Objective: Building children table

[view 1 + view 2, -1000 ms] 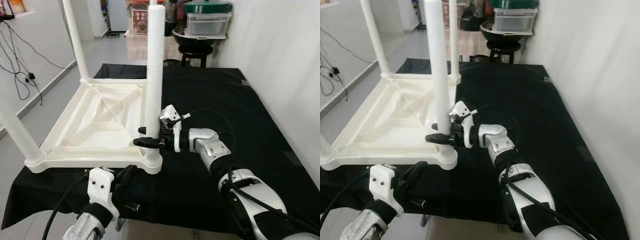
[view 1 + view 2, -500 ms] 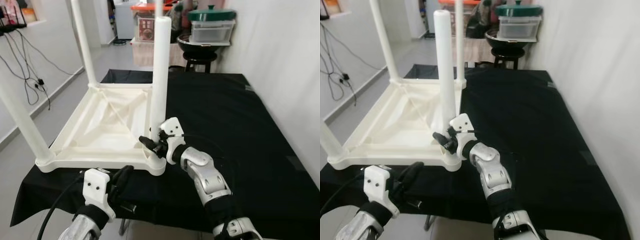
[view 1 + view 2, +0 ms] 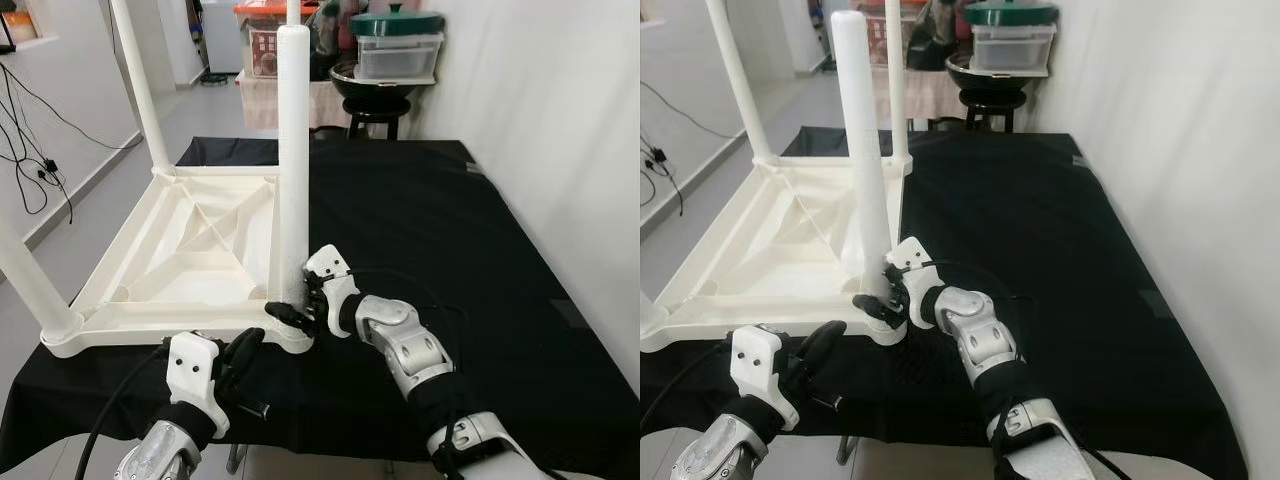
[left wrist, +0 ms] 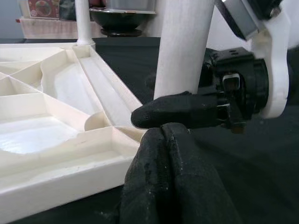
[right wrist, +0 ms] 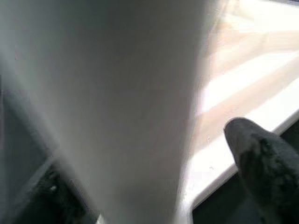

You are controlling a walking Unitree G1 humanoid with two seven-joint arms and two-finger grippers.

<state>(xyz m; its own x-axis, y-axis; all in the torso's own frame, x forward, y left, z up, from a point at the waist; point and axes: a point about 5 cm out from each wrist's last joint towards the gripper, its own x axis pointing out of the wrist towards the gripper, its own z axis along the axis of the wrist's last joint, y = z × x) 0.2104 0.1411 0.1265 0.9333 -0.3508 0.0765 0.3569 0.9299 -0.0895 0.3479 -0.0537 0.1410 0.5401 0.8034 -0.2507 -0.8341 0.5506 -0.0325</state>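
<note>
A white plastic children's table (image 3: 150, 335) lies upside down on a black-covered table, its legs pointing up. The near right leg (image 3: 293, 170) stands in its corner socket. My right gripper (image 3: 292, 312) is open around this leg just above the socket; one black finger (image 4: 177, 109) crosses in front of the leg, and the leg (image 5: 107, 102) sits very close in the right wrist view beside a fingertip (image 5: 261, 158). My left gripper (image 3: 240, 352) hovers low at the front edge, just below that corner, with its fingers (image 4: 163, 158) pressed together and nothing held.
Black cloth (image 3: 470, 230) covers the work table, with bare room to the right of the white table. A white wall runs along the right. Behind stand a stool with a black bowl (image 3: 375, 85) and stacked plastic containers (image 3: 395, 45). Cables (image 3: 30, 150) hang against the wall at left.
The camera has shifted. My right gripper has slid down the leg from above the socket to its base, and its wrist has turned. The left gripper stays low at the front edge.
</note>
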